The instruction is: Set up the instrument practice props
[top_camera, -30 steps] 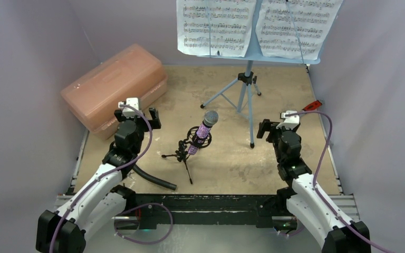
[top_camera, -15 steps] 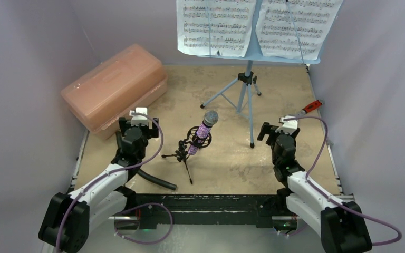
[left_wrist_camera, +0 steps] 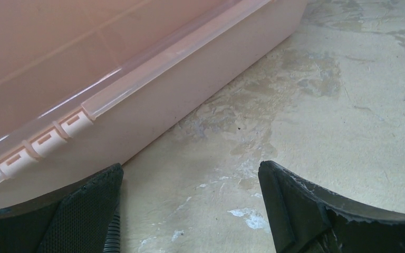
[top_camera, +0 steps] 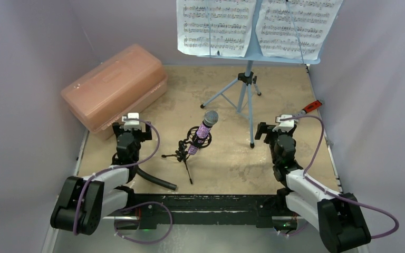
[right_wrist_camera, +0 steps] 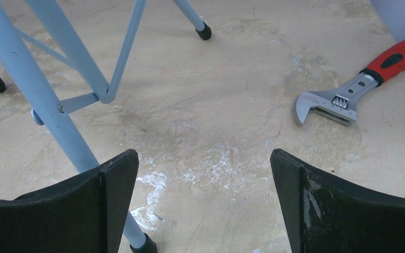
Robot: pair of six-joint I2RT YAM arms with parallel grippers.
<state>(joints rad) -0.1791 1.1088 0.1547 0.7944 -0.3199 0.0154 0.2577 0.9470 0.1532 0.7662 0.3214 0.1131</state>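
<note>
Arms have drawn back nearer their bases | left gripper (left_wrist_camera: pixel 190 179) open, empty, by pink box (left_wrist_camera: pixel 137 79) | right gripper (right_wrist_camera: pixel 203 158) open, empty, by music stand (right_wrist_camera: pixel 47 100) leg | microphone (top_camera: pixel 206 122) seemingly seated in mic stand (top_camera: pixel 185 150), centre of surface (top_camera: pixel 227 158) | pages (top_camera: pixel 216 26) on music stand, far

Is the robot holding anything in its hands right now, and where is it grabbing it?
Nothing is held. The left gripper and the right gripper are both open, with nothing between their fingers.
</note>
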